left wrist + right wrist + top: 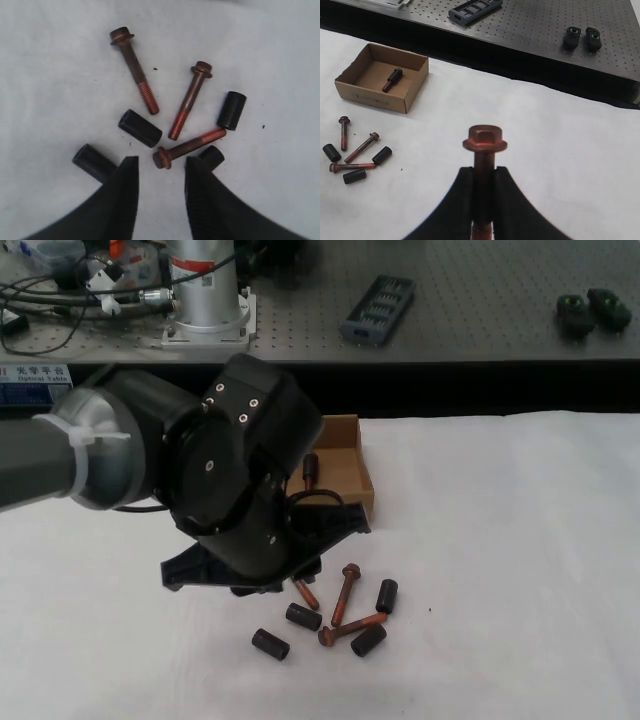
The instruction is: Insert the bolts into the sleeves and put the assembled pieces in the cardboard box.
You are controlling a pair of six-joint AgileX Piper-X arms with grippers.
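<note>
Right gripper (484, 174) clamps a bolt (484, 140) by the shank (head clear); left gripper (160, 172) hangs open above loose bolts (135, 67) and sleeves (140, 128).

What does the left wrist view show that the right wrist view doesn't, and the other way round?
Only the left wrist view shows the left gripper, open over the scattered parts. Only the right wrist view shows the right gripper shut on a bolt by its shank, and the cardboard box with one assembled piece inside. Both show the three loose bolts and the black sleeves lying on the white cloth.
</note>
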